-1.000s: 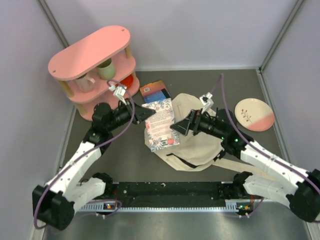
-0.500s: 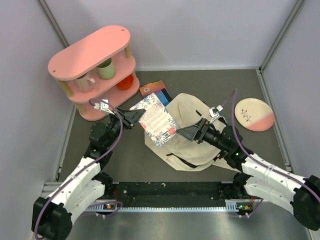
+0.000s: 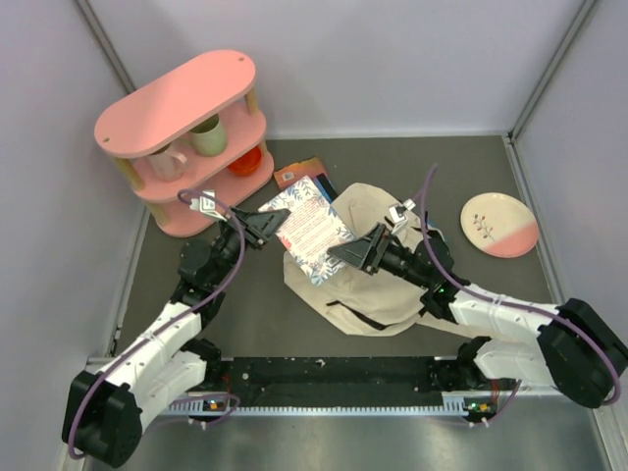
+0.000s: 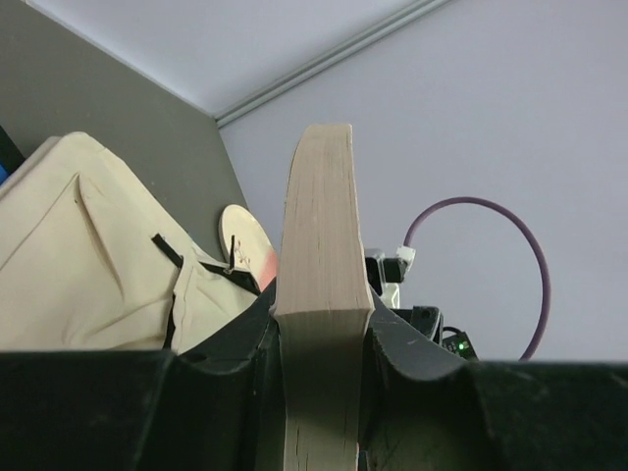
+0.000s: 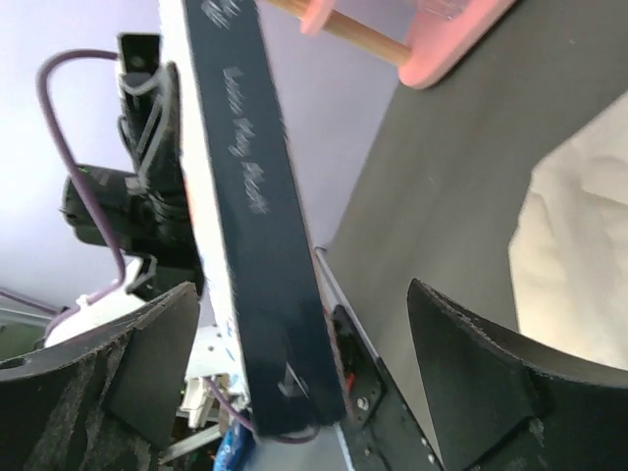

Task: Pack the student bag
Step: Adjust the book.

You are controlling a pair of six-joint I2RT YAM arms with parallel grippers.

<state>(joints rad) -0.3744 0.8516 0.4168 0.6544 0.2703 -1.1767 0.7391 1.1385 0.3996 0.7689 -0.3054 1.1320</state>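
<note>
Cream student bag [image 3: 316, 285], one; one book [image 3: 312, 229] clamped in left hand [image 3: 267, 224]; right hand [image 3: 355, 253] apart.

My black left pincer [image 3: 269, 226] is gripping a book [image 3: 312, 228] that is showing a white cover with bluish flowers, a pink panel and tan page edges. The bag [image 3: 365, 204] is showing cream with black trim. The shelf [image 3: 182, 98] is pink, and the plate [image 3: 498, 224] is cream and pink.
</note>
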